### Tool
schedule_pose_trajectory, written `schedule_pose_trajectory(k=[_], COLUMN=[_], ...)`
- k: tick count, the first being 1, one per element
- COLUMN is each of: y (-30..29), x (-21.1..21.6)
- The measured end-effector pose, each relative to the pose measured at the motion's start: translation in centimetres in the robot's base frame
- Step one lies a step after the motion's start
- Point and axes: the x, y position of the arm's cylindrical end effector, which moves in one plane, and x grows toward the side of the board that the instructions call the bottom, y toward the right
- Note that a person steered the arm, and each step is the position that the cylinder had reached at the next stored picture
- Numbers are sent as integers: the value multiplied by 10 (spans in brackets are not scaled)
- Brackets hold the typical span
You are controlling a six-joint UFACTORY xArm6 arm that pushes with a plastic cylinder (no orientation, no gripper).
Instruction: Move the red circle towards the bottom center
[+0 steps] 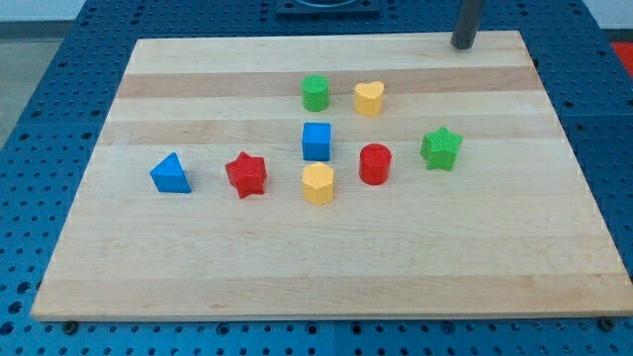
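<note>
The bare lower stretch of the wooden board [326, 282] is lying nearest the camera, and no block is being shown on it; this is the area the task is aiming at. Just above it the yellow hexagon [317, 184] is sitting, with the red star [246, 175] and the blue triangle [170, 174] to the view's left.

The red circle [375, 163] is standing near the board's middle, a little to the view's right of centre, just beside the yellow hexagon but apart from it. Nothing of the task is judged to be done yet: the circle is well apart from the bottom centre, and the whole push is being left to do.

The rod is seen at the view's top right, and my tip [462, 45] is resting at the board's top edge, well apart from every block. No claw is fitted, so no open or closed state can be told.

Around the circle, the green star [441, 148] is to its right, the blue cube [316, 141] to its upper left, the green cylinder [316, 92] and yellow heart [369, 98] above. A push down and slightly left is judged likely to brush the yellow hexagon; otherwise the path is looking free.
</note>
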Motion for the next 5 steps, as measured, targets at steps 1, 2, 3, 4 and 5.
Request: schedule_pose_trajectory(k=[1, 2, 3, 4, 5], y=[7, 17, 48, 61, 61], x=[0, 8, 40, 91, 140])
